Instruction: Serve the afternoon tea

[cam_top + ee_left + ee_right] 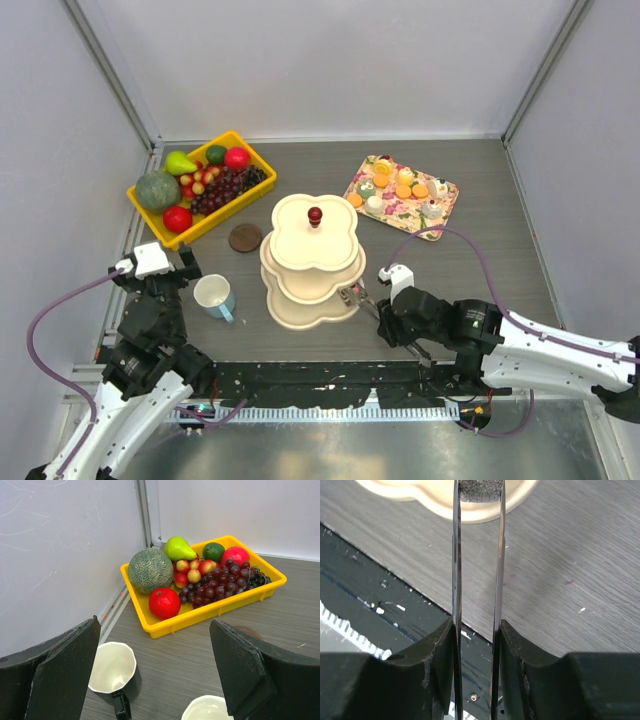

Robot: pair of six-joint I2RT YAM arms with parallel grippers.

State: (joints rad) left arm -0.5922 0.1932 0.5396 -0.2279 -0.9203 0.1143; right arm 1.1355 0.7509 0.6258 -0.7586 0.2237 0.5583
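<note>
1. Grey wood-grain table [520, 200], white walls [330, 60] around it.
2. The stand [312, 240] sits mid-table. The right gripper [353, 295] is at its bottom tier's near-right rim, jaws narrow, something grey between the tips. I cannot tell if it grips.
3. The pastries [400, 188] lie beyond it, far right, on a slanting tray [405, 218]. The right arm is nearer.
4. The left gripper [155, 630] gapes wide and empty over the dark mug [112, 670], with the blue mug [213, 295] beside.
5. Count: one stand with three tiers, two mugs, and roughly a dozen pastries, too small to count surely.

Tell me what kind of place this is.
Probably a robot lab test cell, not a tea room: plain white walls in metal framing, a left arm and right arm bolted to the table, plastic-looking fruit in a yellow bin.
</note>
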